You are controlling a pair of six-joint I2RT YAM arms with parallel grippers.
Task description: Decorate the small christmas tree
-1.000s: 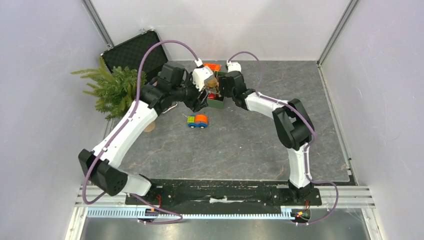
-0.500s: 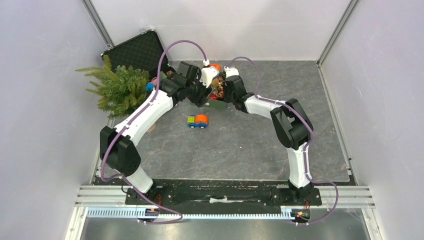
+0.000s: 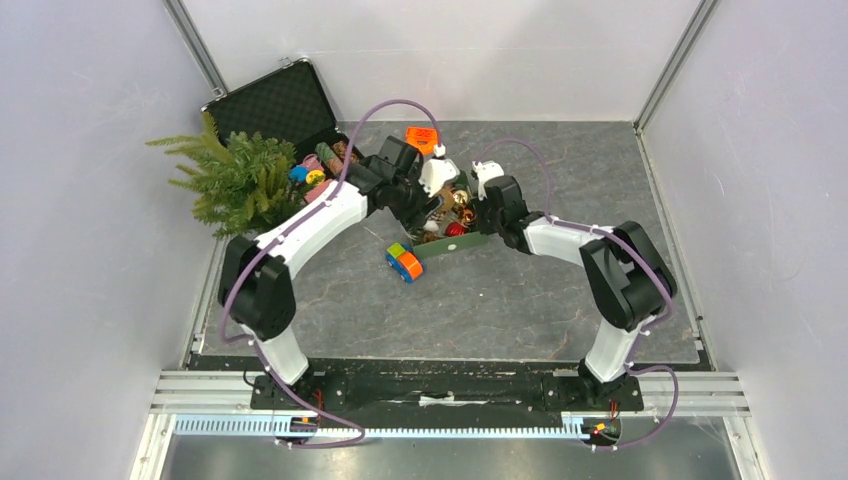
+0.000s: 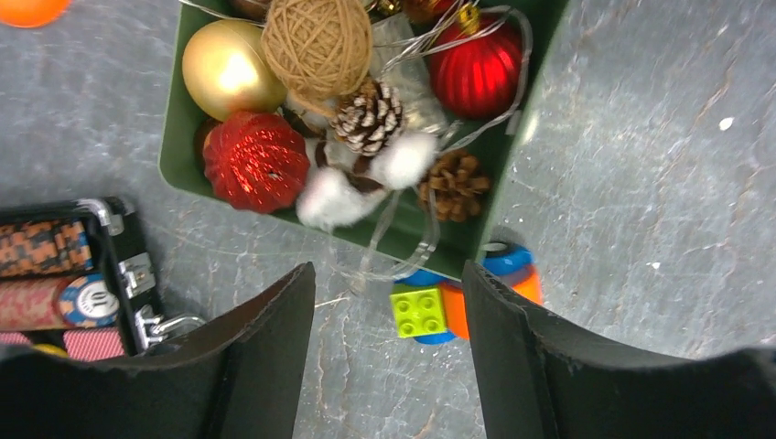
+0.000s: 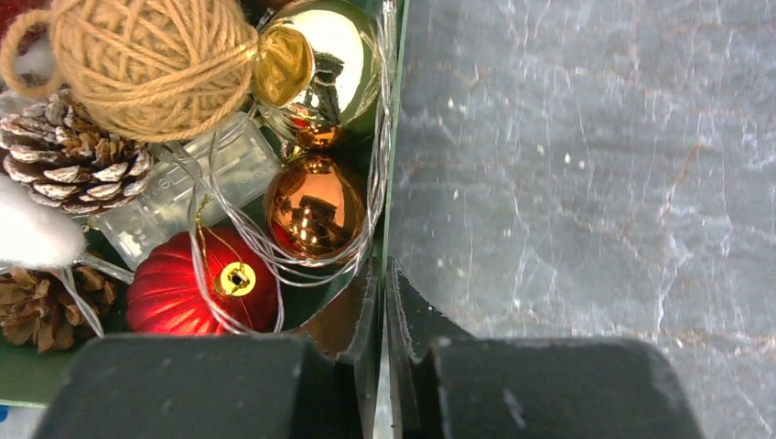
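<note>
Right hand (image 5: 384, 271) is pinching a side wall of the green tray (image 4: 495, 210), fingers closed on its rim. Left hand (image 4: 386, 282) is hanging open above the tray's near corner and the toy car (image 3: 404, 262), holding nothing. The small christmas tree (image 3: 235, 180) is standing at the left edge of the desk (image 3: 500, 300), toward the far-left corner, beside the open case (image 3: 270, 100). It is lying left of both hands, well apart, with the left arm nearer. Likely next: picking an ornament, then carrying it leftward to the branches.

The small christmas tree (image 3: 235, 180) stands left of a green tray (image 3: 450, 245) of ornaments (image 3: 455, 229).
</note>
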